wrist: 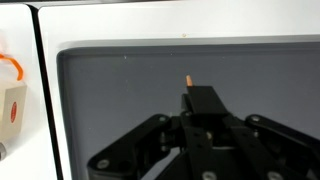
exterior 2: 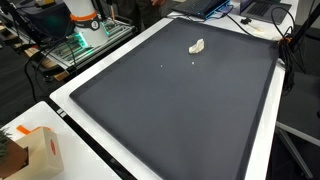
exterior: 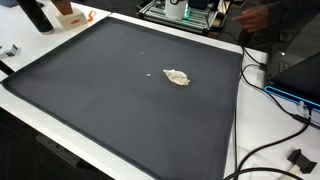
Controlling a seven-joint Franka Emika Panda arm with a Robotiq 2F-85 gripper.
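In the wrist view my gripper [wrist: 198, 93] hangs over the dark mat [wrist: 250, 70], its black fingers nearly closed. A small orange-tan tip [wrist: 188, 78] shows just past the fingertips; it is held between them. In both exterior views a crumpled beige scrap [exterior: 177, 76] [exterior 2: 197, 45] lies on the mat [exterior: 110, 95] [exterior 2: 180, 110], toward its far side. Neither exterior view shows the gripper.
The mat lies on a white table [exterior: 60, 140] [exterior 2: 90, 150]. A tan box with orange markings [wrist: 12, 108] [exterior 2: 38, 150] stands beside the mat. Black cables [exterior: 270, 150] and electronics [exterior: 300, 75] [exterior 2: 210, 8] crowd one table edge.
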